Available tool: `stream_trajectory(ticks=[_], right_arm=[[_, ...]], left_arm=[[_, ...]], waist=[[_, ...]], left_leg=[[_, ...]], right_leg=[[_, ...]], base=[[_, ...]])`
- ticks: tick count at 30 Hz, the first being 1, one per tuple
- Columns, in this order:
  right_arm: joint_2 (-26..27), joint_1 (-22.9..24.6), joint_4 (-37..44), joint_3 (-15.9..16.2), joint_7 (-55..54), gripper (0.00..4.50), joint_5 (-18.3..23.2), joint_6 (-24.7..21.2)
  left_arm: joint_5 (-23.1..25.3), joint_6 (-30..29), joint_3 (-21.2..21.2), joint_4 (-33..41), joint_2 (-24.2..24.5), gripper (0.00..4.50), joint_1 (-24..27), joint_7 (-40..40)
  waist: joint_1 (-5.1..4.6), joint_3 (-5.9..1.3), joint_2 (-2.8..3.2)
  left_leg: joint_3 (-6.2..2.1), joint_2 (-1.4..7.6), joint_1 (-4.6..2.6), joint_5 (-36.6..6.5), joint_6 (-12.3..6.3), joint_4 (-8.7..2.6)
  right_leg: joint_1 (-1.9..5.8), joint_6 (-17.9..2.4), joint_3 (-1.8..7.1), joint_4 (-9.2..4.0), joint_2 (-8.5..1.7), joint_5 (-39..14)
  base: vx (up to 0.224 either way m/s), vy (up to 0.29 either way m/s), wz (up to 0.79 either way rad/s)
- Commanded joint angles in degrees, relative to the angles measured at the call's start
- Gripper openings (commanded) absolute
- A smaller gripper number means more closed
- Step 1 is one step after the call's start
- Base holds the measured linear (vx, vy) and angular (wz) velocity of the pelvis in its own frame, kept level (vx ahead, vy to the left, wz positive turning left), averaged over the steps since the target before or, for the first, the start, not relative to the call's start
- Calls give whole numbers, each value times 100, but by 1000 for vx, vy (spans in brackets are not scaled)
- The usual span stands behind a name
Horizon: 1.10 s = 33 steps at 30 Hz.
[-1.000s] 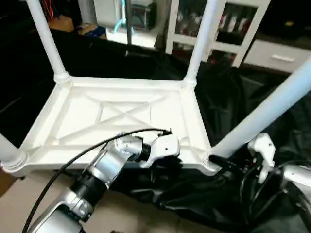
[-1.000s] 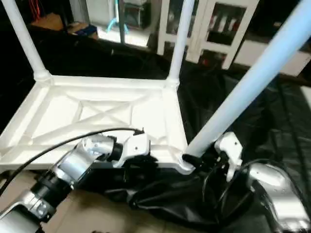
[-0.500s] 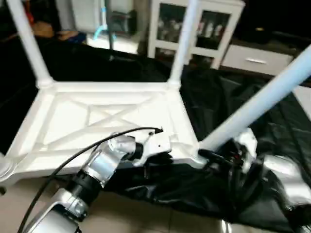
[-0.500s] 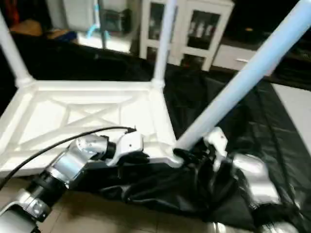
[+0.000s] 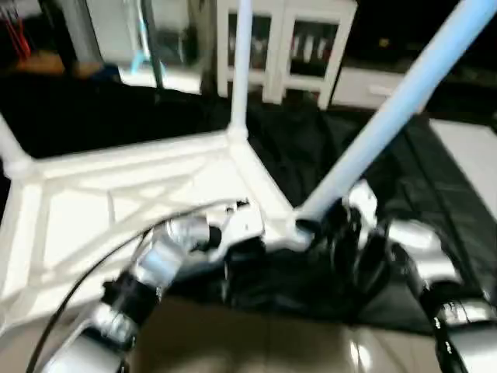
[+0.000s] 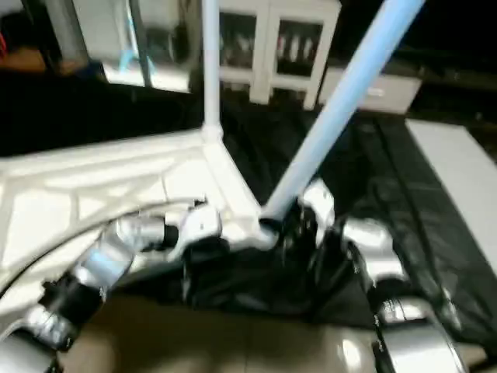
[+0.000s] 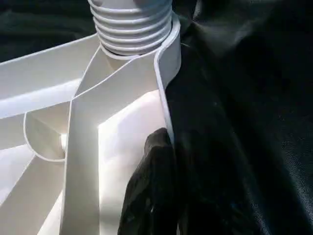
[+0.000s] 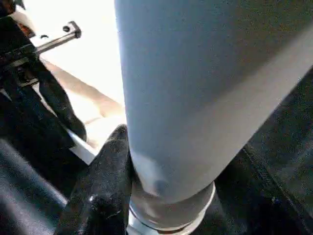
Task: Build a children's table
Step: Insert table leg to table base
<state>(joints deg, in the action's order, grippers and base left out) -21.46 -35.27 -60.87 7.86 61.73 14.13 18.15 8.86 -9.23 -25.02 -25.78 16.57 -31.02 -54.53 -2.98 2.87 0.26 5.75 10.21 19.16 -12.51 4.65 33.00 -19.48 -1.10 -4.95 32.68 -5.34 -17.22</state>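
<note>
The children's table top (image 5: 78, 210) lies upside down, X-ribbed underside up, on black cloth. One leg (image 5: 241, 70) stands in the far corner socket and another (image 5: 9, 148) at the left edge. A third leg (image 5: 388, 116) leans up to the right from the near right socket (image 5: 299, 229). My right gripper (image 5: 322, 225) is shut around that leg's base, with one finger (image 8: 105, 181) pressed against the tube (image 8: 195, 98). My left gripper (image 5: 241, 252) is shut on the top's near rim, its finger (image 7: 156, 161) lying against the rim wall beside a threaded leg end (image 7: 132, 24).
Black cloth (image 5: 388, 171) covers the floor under and to the right of the table top. A white glass-door cabinet (image 5: 287, 47) stands at the back. A white flat board (image 5: 466, 148) lies at far right. Tan floor (image 5: 256, 334) shows in front.
The whole picture has swung, so the camera moved. The leg in my right gripper now stands steeper against the top. Both grips look unchanged.
</note>
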Motion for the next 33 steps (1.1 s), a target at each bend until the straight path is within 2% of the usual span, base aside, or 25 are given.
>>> stream_trajectory(ticks=[1, 2, 5, 8, 9, 10, 11, 12, 13, 14, 15, 16, 17, 18, 19, 20, 22, 23, 25, 26, 27, 29, 30, 31, 33], right_arm=[[-448, 324, -1411, -63, -1066, 191, -533, -618], [-422, 286, -1440, -126, -1067, 191, -474, -672], [-450, 413, -1211, -260, -431, 191, -287, -513], [-501, 600, -642, -314, 177, 191, -98, -530], [-527, 810, 168, -373, 552, 191, 177, -837], [-535, 960, 795, -427, 629, 191, 412, -1183], [-550, 1159, 1633, -485, 546, 191, 741, -1717], [-562, 1267, 2123, -505, 455, 191, 923, -2028], [-618, 1671, 4023, -505, -220, 191, 1507, -3088], [-618, 1671, 4023, -505, -220, 191, 1507, -3088], [-675, 1835, 4739, -399, -485, 191, 1597, -3390], [-720, 1932, 5253, -265, -659, 191, 1593, -3588], [-760, 1988, 5702, -82, -796, 191, 1488, -3740], [-781, 2068, 6086, 40, -868, 191, 1421, -3868], [-786, 2123, 6335, 99, -917, 191, 1385, -3966], [-771, 2144, 6688, 115, -1077, 191, 1460, -4241], [-735, 1894, 6799, 86, -1202, 191, 1472, -4643], [-733, 1653, 6889, 3, -1361, 191, 1498, -5017], [-824, 1492, 7175, -126, -1693, 191, 1647, -5516], [-893, 1488, 7318, -191, -1823, 191, 1705, -5648], [-965, 1483, 7474, -271, -1955, 191, 1773, -5780], [-1025, 1536, 7629, -437, -2077, 191, 1857, -5857], [-1045, 1524, 7712, -523, -2131, 191, 1915, -5904], [-1088, 1516, 7807, -670, -2180, 191, 1975, -5966], [-1117, 1504, 7868, -766, -2210, 191, 2012, -6013]], left_arm=[[-147, 325, -343, 267, -122, 0, 127, -589], [-140, 345, -328, 226, -135, 0, 114, -553], [-94, 365, -295, 100, -172, 0, 44, -445], [-95, 371, -291, 85, -171, 0, 39, -442], [-93, 397, -280, 67, -164, 0, 47, -420], [-96, 400, -271, 68, -156, 0, 52, -412], [-102, 397, -266, 76, -140, 0, 57, -422], [-102, 404, -264, 68, -135, 0, 55, -425], [-98, 467, -244, -24, -128, 0, 3, -423], [-98, 467, -244, -24, -128, 0, 3, -423], [-93, 503, -233, -79, -134, 0, -27, -411], [-91, 532, -224, -118, -134, 0, -43, -406], [-91, 551, -214, -157, -138, 0, -59, -402], [-90, 576, -206, -189, -144, 0, -67, -391], [-89, 592, -201, -207, -148, 0, -69, -385], [-90, 631, -182, -266, -176, 0, -88, -333], [-98, 673, -157, -331, -208, 0, -116, -272], [-118, 703, -118, -369, -240, 0, -128, -217], [-147, 757, -73, -393, -262, 0, -142, -196], [-162, 756, -61, -370, -257, 0, -131, -211], [-174, 750, -54, -330, -240, 0, -109, -237], [-164, 761, -53, -263, -193, 0, -55, -263], [-150, 760, -55, -232, -163, 0, -29, -267], [-142, 785, -38, -185, -114, 0, 6, -256], [-138, 803, -25, -156, -82, 0, 27, -248]], waist=[[-116, 32, 212], [-123, 35, 233], [-114, 54, 188], [-58, 45, 155], [8, 14, 249], [114, 52, 177], [134, -18, 140], [169, -53, 84], [303, -92, 257], [303, -92, 257], [311, -82, 191], [312, -117, 238], [314, -153, 243], [327, -174, 239], [354, -188, 314], [360, -203, 320], [386, -262, 345], [390, -256, 366], [392, -291, 317], [400, -291, 304], [405, -304, 216], [487, -330, 280], [494, -330, 276], [500, -336, 204], [504, -316, 216]], left_leg=[[-125, 284, -77, -5074, 215, -777], [-97, 275, -111, -5088, 179, -781], [-13, 226, -207, -4762, 72, -699], [17, 226, -167, -4216, -59, -660], [38, 241, -152, -3912, -105, -662], [69, 273, -103, -3479, -228, -684], [116, 283, -39, -3039, -314, -672], [130, 277, 37, -2553, -424, -682], [218, 349, -17, -1549, -679, -658], [218, 349, -17, -1549, -679, -658], [318, 332, -32, -2028, -628, -677], [335, 306, -25, -2070, -560, -648], [341, 296, 61, -1705, -516, -635], [349, 299, 89, -1491, -534, -624], [386, 302, 69, -1169, -587, -577], [402, 301, 74, -1023, -617, -546], [426, 279, 141, -180, -795, -456], [428, 263, 172, -63, -827, -436], [443, 255, 149, 155, -843, -382], [450, 254, 147, 261, -876, -376], [467, 252, 144, 365, -933, -358], [462, 247, 163, 769, -1081, -299], [462, 246, 174, 786, -1091, -293], [461, 242, 207, 637, -1080, -293], [473, 249, 196, 387, -1038, -302]], right_leg=[[-71, -575, 5, -455, -157, -1667], [-68, -529, -11, -485, -176, -1772], [-168, -459, 29, -654, -266, -2396], [-129, -441, 104, -717, -351, -2661], [-110, -557, 164, -691, -370, -2460], [-83, -624, 245, -681, -334, -2108], [-38, -832, 285, -578, -331, -1620], [57, -845, 313, -544, -293, -1290], [19, -1106, 389, -471, -265, -215], [19, -1106, 389, -471, -265, -215], [-75, -1049, 423, -536, -205, -957], [-96, -1023, 433, -515, -213, -1201], [-72, -896, 454, -509, -234, -1191], [-68, -865, 454, -491, -238, -1033], [-123, -880, 465, -480, -230, -637], [-131, -928, 470, -450, -220, -368], [-78, -1197, 426, -291, -209, 889], [-61, -1253, 410, -257, -198, 1143], [-46, -1335, 424, -198, -175, 1590], [-43, -1340, 428, -193, -168, 1717], [-38, -1348, 435, -184, -160, 1864], [-47, -1314, 440, -113, -173, 2266], [-45, -1311, 437, -108, -176, 2288], [-21, -1323, 433, -96, -189, 2110], [-43, -1315, 438, -122, -196, 1767]], base=[[0, 0, 0], [0, 0, 0], [0, 0, 0], [0, 0, 0], [0, 0, 0], [0, 0, 0], [0, 0, 0], [0, 0, 0], [0, 0, 0], [0, 0, 0], [0, 0, 0], [54, -16, 0], [54, -16, 0], [68, -21, -2], [74, -34, 5], [74, -34, 5], [77, -22, -1], [71, -15, -5], [0, 0, 0], [0, 0, 0], [0, 0, 0], [0, 0, 0], [0, 0, 0], [0, 0, 0], [0, 0, 0]])
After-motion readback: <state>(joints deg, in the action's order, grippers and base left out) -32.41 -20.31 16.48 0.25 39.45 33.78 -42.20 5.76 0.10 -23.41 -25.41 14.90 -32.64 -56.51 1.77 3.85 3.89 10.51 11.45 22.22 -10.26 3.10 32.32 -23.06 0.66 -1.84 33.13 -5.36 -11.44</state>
